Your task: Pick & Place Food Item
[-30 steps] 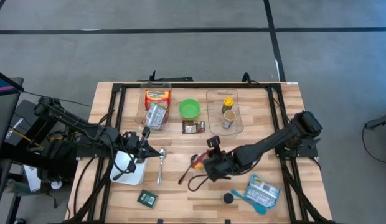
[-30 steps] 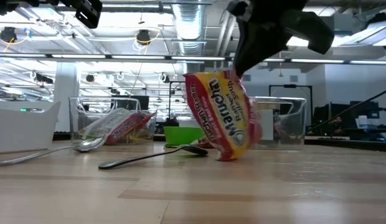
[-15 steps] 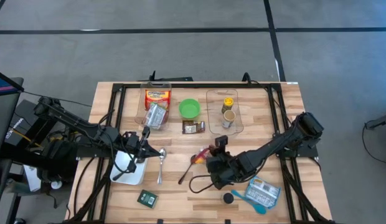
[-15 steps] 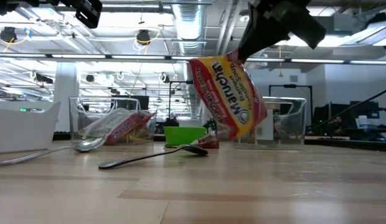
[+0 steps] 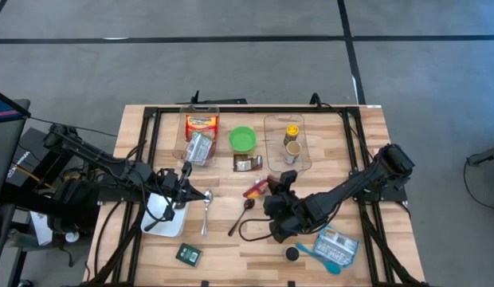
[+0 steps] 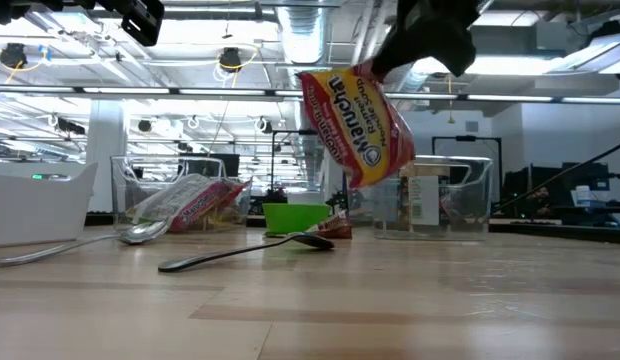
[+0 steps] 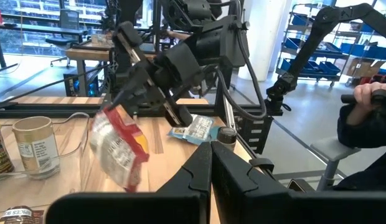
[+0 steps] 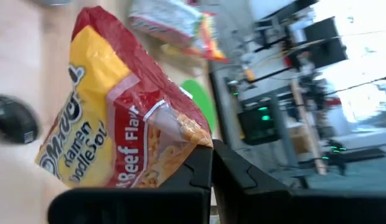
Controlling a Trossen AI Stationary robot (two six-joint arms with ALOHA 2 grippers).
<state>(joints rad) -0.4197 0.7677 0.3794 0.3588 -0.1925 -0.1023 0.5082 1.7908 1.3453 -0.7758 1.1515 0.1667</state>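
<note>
Right gripper clamped on one edge of the ramen packet, holding it clear of the table near the middle, just in front of the clear bins. Packet: red and yellow crinkly plastic, "Maruchan Ramen Noodle" lettering, beef flavor label visible in the right wrist view. It hangs tilted from the pinched edge, long axis slanting down and away from the fingers, printed face toward the low camera, text running diagonally.

Below it on the wood: a dark spoon and a metal spoon.

Left gripper closed on nothing, parked over the white tray at the table's left.

Containers: left clear bin holds another ramen packet and a silvery wrapped pack. Right clear bin holds a yellow-capped bottle and a can. Green bowl sits between the bins, contents cannot be told. Small brown snack pack just in front of the bowl. Blue-white pouch and a black round lid near the front right; small green box at front left.
</note>
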